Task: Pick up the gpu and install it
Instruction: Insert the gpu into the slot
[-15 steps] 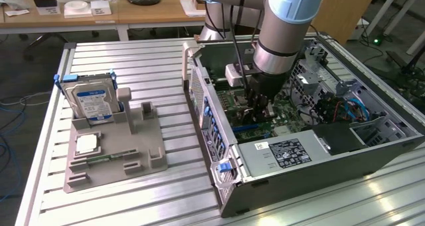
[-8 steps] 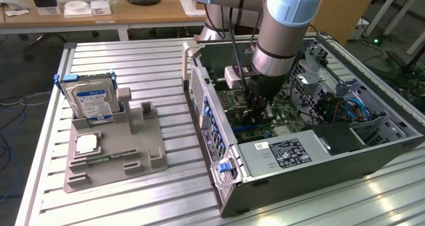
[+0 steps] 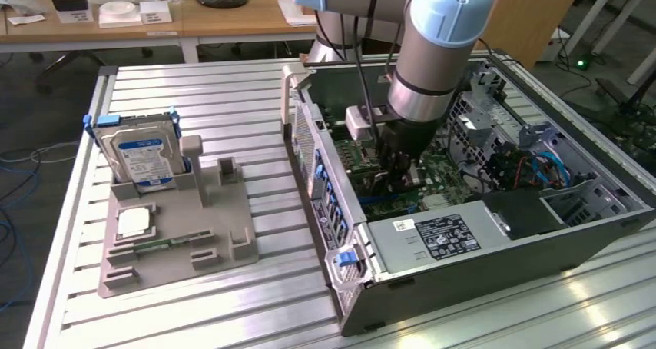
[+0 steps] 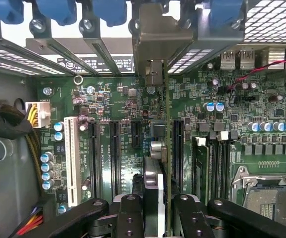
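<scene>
Black end effector (image 4: 158, 218) gripping gpu (image 4: 167, 148)

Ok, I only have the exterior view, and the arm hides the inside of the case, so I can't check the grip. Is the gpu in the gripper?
Observer: Yes. In the wrist view the gripper is shut on the gpu, which is seen edge-on between the black fingers.
Operator: Where is its metal bracket?
Observer: The silver bracket sits at the case's rear slot openings, among the blue latches.
Operator: Any free slots beside the card?
Observer: Yes, the black expansion slots and a white slot on the motherboard stand empty.
</scene>
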Robot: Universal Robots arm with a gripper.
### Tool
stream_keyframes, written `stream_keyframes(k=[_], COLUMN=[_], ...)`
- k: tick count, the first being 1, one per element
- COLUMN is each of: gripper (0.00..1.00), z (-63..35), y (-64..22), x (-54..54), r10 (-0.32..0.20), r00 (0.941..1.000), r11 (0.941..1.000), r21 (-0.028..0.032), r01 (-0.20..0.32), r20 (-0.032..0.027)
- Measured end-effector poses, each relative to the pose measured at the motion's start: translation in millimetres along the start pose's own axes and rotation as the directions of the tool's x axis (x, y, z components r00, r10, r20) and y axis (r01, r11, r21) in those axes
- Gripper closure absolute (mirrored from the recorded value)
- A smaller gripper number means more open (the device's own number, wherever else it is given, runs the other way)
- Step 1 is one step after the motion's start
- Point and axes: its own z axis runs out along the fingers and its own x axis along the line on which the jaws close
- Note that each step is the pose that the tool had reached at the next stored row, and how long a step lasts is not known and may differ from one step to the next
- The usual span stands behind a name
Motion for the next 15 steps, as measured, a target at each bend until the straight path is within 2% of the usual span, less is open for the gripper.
stream_keyframes(k=[15], gripper=[0.72], z=[1.9], y=[0.9], x=[0.1], r10=[0.0], r00=[1.0], r11=[1.0], r21=[0.0], r01=[0.0], r20=[0.0])
